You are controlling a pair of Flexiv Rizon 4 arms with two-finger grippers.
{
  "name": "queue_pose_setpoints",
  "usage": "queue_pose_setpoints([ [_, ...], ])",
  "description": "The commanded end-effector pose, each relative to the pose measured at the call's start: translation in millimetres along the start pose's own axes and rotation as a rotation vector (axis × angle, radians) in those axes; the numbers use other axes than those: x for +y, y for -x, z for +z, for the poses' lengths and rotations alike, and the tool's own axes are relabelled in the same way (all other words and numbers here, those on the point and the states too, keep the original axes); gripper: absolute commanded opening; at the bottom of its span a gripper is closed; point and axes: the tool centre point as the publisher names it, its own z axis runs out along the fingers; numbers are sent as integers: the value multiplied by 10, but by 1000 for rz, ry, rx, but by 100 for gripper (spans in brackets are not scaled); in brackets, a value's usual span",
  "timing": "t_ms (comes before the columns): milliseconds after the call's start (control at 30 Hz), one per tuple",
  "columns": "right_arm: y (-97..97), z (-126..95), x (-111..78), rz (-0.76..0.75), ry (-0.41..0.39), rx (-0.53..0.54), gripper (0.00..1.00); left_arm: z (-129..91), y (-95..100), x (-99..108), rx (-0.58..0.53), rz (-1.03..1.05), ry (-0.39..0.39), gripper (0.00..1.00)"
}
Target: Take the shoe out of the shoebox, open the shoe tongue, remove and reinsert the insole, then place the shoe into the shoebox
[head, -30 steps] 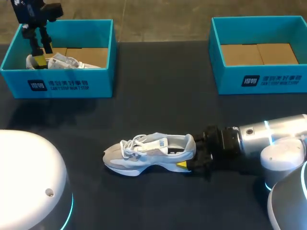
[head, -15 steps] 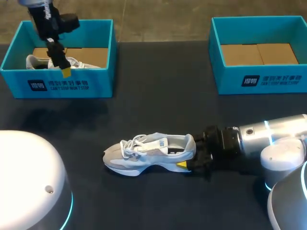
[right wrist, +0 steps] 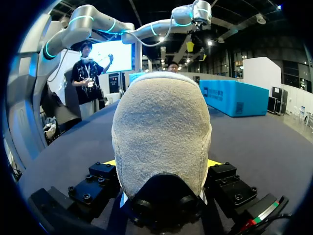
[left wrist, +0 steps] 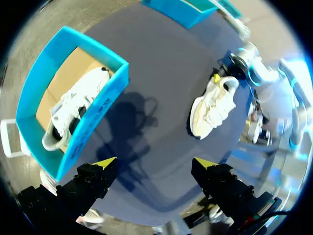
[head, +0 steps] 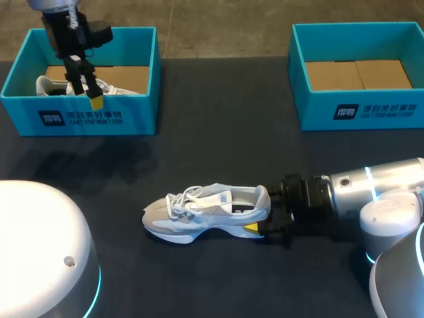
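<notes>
sneaker (head: 207, 213) on its sole near the middle of the table (head: 218, 139), toe toward my left side, well apart from both shoeboxes. right gripper (head: 260, 217) is pinching its heel from two sides.

handling, my judgement: light; knit upper and tongue soft and easily crushed; heel cup and foam sole stiffer, so the heel is the sound place to clamp. loose laces could snag. tongue best taken at its free top edge, insole at its heel end, since it looks likely to bend.

left gripper (left wrist: 155, 162) hangs above the table in front of the left shoebox (head: 99, 118), fingers spread, nothing between them.

views compared:
- head view: shoe's side profile, laces and open collar; only one yellow tip of the right gripper shows.
- right wrist view: fuzzy heel fills the gap, both yellow tips against it; laces and tongue hidden.
- left wrist view: second sneaker (left wrist: 73, 107) lying inside the left shoebox, largely masked by my arm in the head view.
- right shoebox (head: 358, 109): bare cardboard floor.
</notes>
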Motion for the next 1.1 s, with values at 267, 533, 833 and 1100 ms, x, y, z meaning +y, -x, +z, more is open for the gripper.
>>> queue_pose_setpoints([
  [267,8,11,1,1,-6,1,0,255,-792,90,-87,-553,-78,100],
  [533,8,11,1,1,-6,1,0,314,-1117,59,-19,-615,-37,100],
  [833,8,11,1,1,-6,1,0,313,-1172,27,-31,-582,-8,100],
  [1100,8,11,1,1,-6,1,0,398,-1200,-21,-81,-670,13,100],
])
